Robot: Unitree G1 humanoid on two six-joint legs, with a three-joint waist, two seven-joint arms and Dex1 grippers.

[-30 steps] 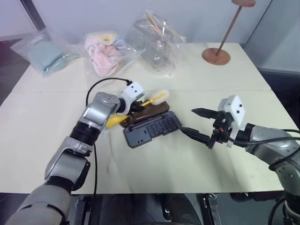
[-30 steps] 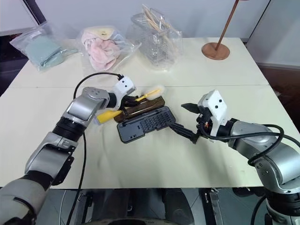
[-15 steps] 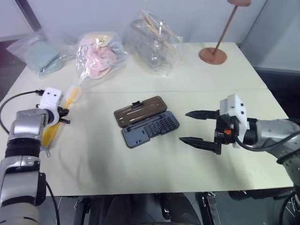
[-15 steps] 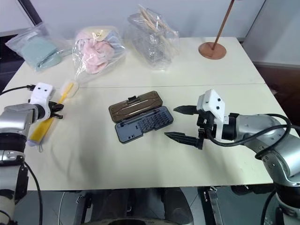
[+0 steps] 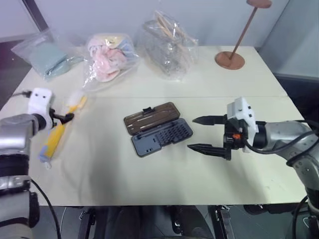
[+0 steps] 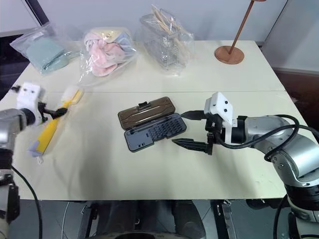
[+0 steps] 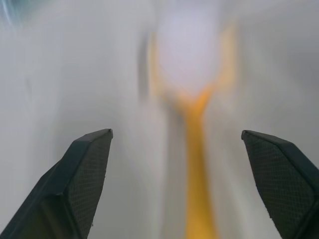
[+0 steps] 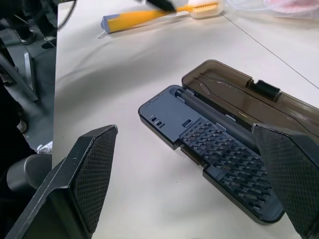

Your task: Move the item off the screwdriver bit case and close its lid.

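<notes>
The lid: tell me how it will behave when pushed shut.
The lid lies open flat beside the tray, so it should swing on its hinge rather than slide. It looks thin and probably light. The flat case may skid on the smooth table.

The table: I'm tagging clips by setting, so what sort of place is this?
Probably an indoor lab or test room: a plain white table laid with staged props, namely clear bags of sundries, an open screwdriver bit case and a copper lamp base.

A pale cream table [image 5: 199, 79] with a seam across its middle stands before a light grey wall [image 5: 99, 15]. Dark floor [image 5: 10, 64] shows at the left, beside a dark upright post [image 5: 35, 14].
</notes>
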